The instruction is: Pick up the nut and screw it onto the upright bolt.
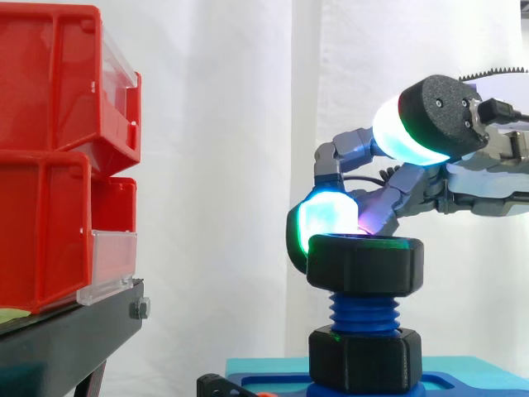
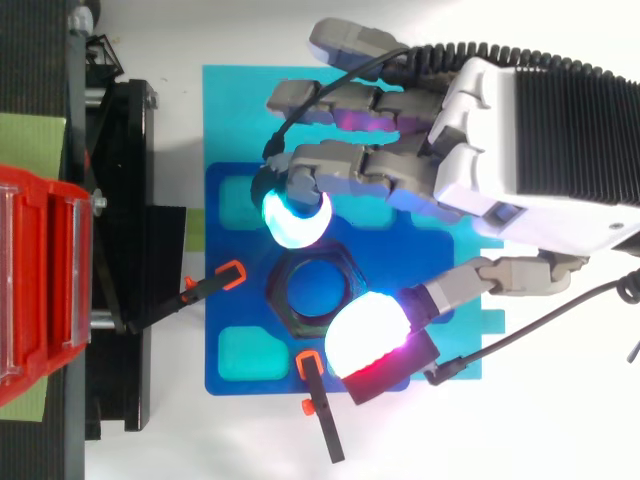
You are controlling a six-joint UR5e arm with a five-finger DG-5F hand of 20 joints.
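Nut (image 1: pixel 365 265) sits on the bolt (image 1: pixel 364 313), lower centre of the side view, already on the blue threads. Some thread shows between it and a second black nut (image 1: pixel 365 360) below.

Hand (image 2: pixel 500 150) enters from the right. Fingers (image 1: pixel 326 219) are curled onto the nut's top rim, a glowing pad against its left edge. The thumb (image 1: pixel 405 124) is lifted well clear above. Reads as a partial hold for turning, not a full pinch.

In the top view the nut is at frame centre, a finger pad at its upper edge and the thumb pad over its lower right.

Risks, as judged:
- with the thumb off, pads may slip round the rim and the nut not turn
- sideways push from one side could tilt the nut and bind or cross the thread
- lifting away while hooked on the rim could drag the nut askew
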